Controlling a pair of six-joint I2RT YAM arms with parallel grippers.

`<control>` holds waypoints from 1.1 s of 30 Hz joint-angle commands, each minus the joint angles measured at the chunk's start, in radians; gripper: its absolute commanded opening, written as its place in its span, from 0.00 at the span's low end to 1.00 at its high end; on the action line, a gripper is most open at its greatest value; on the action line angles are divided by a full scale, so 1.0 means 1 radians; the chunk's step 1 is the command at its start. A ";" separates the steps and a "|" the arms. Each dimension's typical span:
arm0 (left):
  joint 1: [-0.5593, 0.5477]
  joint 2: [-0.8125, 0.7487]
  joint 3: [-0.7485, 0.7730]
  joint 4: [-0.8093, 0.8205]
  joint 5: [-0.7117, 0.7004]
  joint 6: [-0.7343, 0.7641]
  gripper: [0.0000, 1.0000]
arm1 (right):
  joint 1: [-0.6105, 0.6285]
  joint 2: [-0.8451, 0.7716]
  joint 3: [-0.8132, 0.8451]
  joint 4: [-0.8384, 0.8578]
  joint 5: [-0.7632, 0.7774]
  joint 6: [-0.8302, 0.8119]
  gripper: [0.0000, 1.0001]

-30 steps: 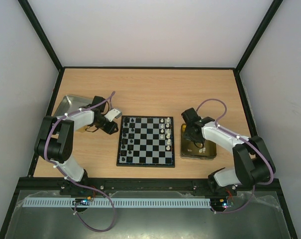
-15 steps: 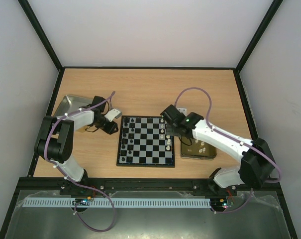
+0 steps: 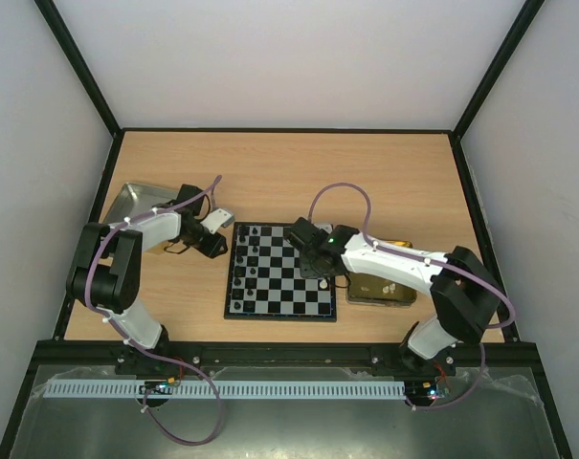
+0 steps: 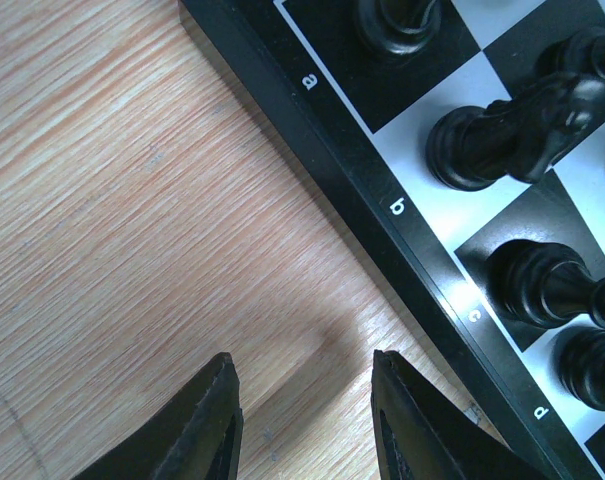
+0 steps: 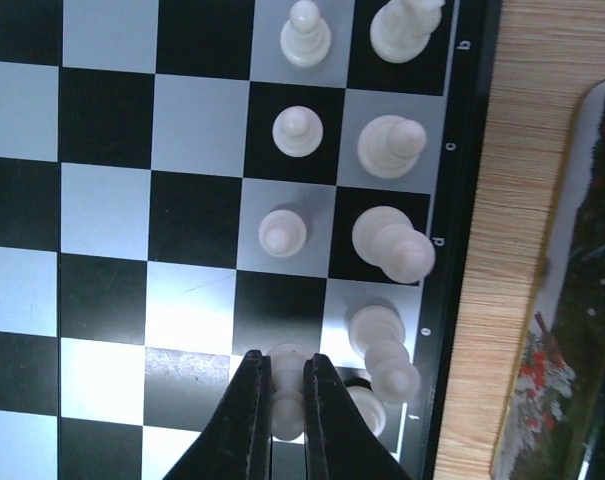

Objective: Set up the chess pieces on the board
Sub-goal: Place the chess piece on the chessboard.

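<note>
Right wrist view: a white pawn [image 5: 287,410] is pinched in the closed jaws of the right gripper [image 5: 285,372] over the board [image 5: 452,250], near its white-side edge. It is judged light, rigid and slippery, best taken at the neck. By the black-side edge the left gripper [image 4: 302,400] is seen open.

Board [image 3: 281,287] mid cols bare btwn black pieces [image 4: 482,145] at left edge & white pieces [image 5: 292,130] packed at right edge. Right gripper [image 5: 285,362] sits among the white ones, gaps tight. Far half of table [image 3: 289,172] open.
</note>
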 commanded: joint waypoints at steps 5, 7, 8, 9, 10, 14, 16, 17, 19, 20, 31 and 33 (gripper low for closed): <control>0.006 0.022 -0.021 -0.058 -0.041 -0.008 0.38 | 0.004 0.067 0.004 0.049 -0.035 -0.024 0.05; 0.006 0.022 -0.022 -0.058 -0.041 -0.007 0.38 | 0.004 0.082 0.001 0.057 -0.042 -0.026 0.05; 0.006 0.023 -0.021 -0.058 -0.041 -0.007 0.38 | 0.004 0.089 -0.001 0.062 -0.045 -0.027 0.05; 0.006 0.023 -0.021 -0.058 -0.041 -0.007 0.38 | 0.004 0.096 0.000 0.063 -0.045 -0.029 0.05; 0.006 0.024 -0.021 -0.057 -0.041 -0.007 0.38 | 0.004 0.101 0.000 0.066 -0.044 -0.029 0.05; 0.007 0.022 -0.022 -0.056 -0.040 -0.007 0.38 | 0.004 0.113 0.005 0.068 -0.041 -0.033 0.07; 0.006 0.022 -0.022 -0.058 -0.041 -0.007 0.38 | 0.005 0.120 0.006 0.065 -0.038 -0.035 0.08; 0.006 0.022 -0.022 -0.058 -0.041 -0.007 0.38 | 0.004 0.122 0.006 0.065 -0.037 -0.035 0.08; 0.006 0.022 -0.022 -0.056 -0.041 -0.006 0.38 | 0.004 0.123 0.007 0.060 -0.034 -0.037 0.10; 0.006 0.022 -0.022 -0.056 -0.040 -0.005 0.38 | 0.005 0.121 0.008 0.060 -0.032 -0.037 0.10; 0.006 0.024 -0.020 -0.057 -0.038 -0.006 0.38 | 0.005 0.120 0.019 0.046 -0.022 -0.040 0.13; 0.006 0.023 -0.023 -0.057 -0.038 -0.006 0.38 | 0.005 0.105 0.030 0.036 -0.001 -0.036 0.13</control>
